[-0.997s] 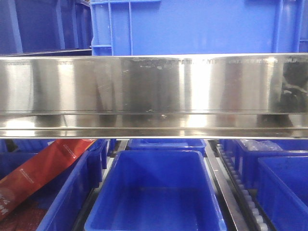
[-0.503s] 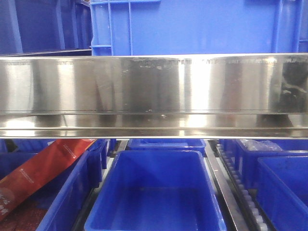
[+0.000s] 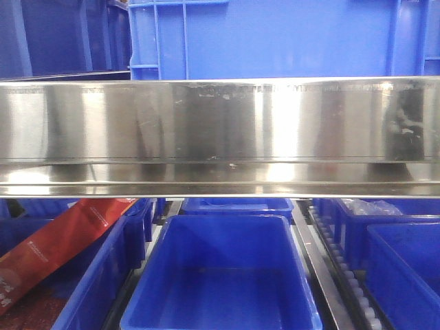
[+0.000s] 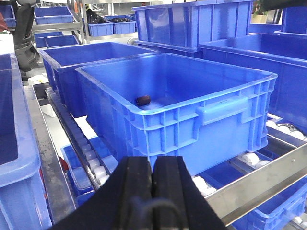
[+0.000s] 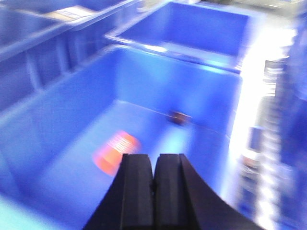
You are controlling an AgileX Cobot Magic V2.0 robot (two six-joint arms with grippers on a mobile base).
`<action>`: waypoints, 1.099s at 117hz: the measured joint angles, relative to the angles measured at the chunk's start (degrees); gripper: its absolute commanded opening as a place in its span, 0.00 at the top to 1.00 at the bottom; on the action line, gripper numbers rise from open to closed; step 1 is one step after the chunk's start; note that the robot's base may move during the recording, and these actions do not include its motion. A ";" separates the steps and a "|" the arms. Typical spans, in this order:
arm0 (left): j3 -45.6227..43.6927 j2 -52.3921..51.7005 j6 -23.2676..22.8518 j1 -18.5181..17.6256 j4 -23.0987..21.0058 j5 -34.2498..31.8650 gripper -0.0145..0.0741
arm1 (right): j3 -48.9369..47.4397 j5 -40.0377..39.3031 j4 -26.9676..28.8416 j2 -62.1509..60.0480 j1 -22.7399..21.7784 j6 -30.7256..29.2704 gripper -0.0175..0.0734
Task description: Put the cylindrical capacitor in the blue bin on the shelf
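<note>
One small dark capacitor (image 4: 143, 100) lies on its side on the floor of the blue bin (image 4: 225, 81) in the left wrist view, near the bin's left wall and apart from both arms, so the placing itself looks done and what is left appears to be only drawing the arms clear. The right wrist view is blurred, but it shows a like dark cylinder (image 5: 180, 117) lying at the far wall of a blue bin, with one orange-red label or patch (image 5: 116, 151) on the floor nearer the camera; whether it is the same capacitor in the same bin I cannot tell. The left gripper (image 4: 152, 191) has its two black fingers pressed together with nothing between them, and it sits outside the bin, below and in front of its near wall. The right gripper (image 5: 153, 184) is likewise closed on nothing, its two fingers meeting above the bin interior. The shelf (image 3: 220, 124) fills the front view as one broad, scratched steel rail, with one empty blue bin (image 3: 222, 275) directly below it and at least three more partly in frame beside it, one at the left holding a red packet (image 3: 62, 240). White rollers (image 3: 350, 275) run in one track to the right of the centre bin. No arm shows in the front view.
</note>
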 measured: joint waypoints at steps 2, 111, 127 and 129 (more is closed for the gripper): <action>0.00 0.00 0.00 0.00 0.00 0.00 0.96 | 1.09 -0.11 0.02 -0.87 -0.15 0.00 0.99; 0.00 0.00 0.00 0.00 1.46 -2.57 0.96 | 62.63 -33.13 -1.85 -47.01 -0.61 0.08 0.99; 0.00 0.00 0.00 0.00 1.46 -2.57 0.96 | 62.63 -33.34 -1.85 -47.01 -0.61 0.08 0.99; 0.00 0.00 0.00 0.00 1.46 -2.57 0.96 | 62.63 -33.34 -1.85 -47.01 -0.61 0.08 0.99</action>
